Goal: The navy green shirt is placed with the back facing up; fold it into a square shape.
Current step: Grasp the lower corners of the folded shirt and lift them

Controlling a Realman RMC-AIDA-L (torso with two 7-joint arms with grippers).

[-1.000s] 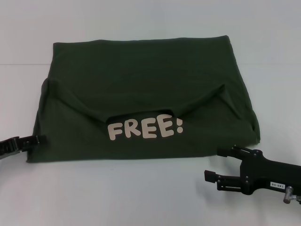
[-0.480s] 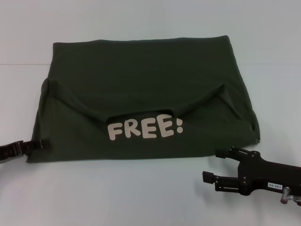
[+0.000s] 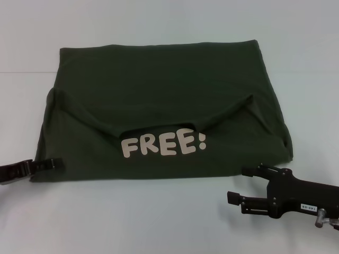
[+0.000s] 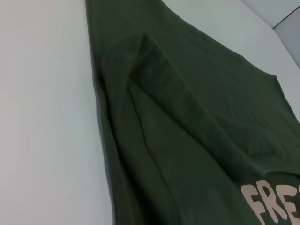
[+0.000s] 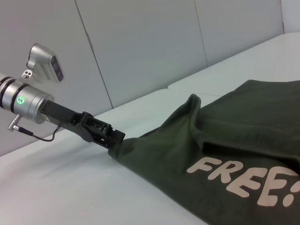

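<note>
The navy green shirt [image 3: 159, 90] lies folded on the white table, a wide dark olive block with a cream "FREE!" print [image 3: 163, 144] showing near its front edge. It also fills the left wrist view [image 4: 187, 117] and shows in the right wrist view [image 5: 225, 140]. My left gripper [image 3: 55, 164] reaches in at the shirt's front left corner, its tip overlapping the cloth edge; the right wrist view shows the left gripper [image 5: 116, 139] meeting that corner. My right gripper [image 3: 237, 183] stands open and empty over the table, just off the shirt's front right edge.
White table [image 3: 132, 222] lies bare in front of the shirt and to both sides. A seam in the table surface [image 3: 26, 71] runs behind the shirt. Grey wall panels [image 5: 140, 42] stand beyond the table's far side.
My left gripper has slid to the right and slightly nearer, further over the shirt's front left corner. The right gripper has stayed in place. The shirt has not moved.
</note>
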